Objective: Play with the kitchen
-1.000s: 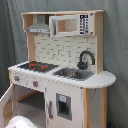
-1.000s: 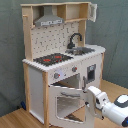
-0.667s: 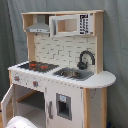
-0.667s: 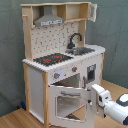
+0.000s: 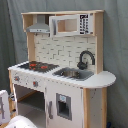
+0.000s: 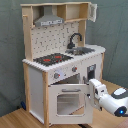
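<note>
Fingers [image 6: 91,90] at kitchen [image 6: 60,55] oven door's [image 6: 67,102] right edge.

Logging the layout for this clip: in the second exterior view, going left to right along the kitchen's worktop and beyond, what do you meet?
Hob → faucet → sink → then, lower down and right of the oven door, the end effector.

Light-wood floor [image 6: 15,119] (seen in second exterior view, lower edge) carries the kitchen [image 6: 60,65], standing upright directly on it w/ oven door swung open just above the boards.
</note>
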Available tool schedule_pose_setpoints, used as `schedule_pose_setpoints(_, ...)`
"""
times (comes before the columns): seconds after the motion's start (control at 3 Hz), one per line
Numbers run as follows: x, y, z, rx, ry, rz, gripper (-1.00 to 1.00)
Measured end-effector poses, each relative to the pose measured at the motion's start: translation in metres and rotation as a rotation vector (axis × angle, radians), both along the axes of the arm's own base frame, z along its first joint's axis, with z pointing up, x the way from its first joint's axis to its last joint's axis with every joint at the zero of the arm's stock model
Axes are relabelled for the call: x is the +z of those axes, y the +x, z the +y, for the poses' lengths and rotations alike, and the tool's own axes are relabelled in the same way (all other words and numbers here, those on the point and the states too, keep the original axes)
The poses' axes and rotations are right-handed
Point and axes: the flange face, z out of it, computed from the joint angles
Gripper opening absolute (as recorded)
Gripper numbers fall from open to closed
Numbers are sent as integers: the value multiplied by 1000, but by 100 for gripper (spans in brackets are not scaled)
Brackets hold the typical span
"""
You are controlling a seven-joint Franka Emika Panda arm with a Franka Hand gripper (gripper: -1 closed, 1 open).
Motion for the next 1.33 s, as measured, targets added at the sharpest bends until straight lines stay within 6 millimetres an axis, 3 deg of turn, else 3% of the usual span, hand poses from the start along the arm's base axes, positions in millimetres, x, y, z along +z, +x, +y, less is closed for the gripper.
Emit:
schedule_pose_setpoints(1.0,2,85,-22,-26,-117,38,100)
schedule_pose_setpoints(1.33,2,109,-22,-48,-165,38,100)
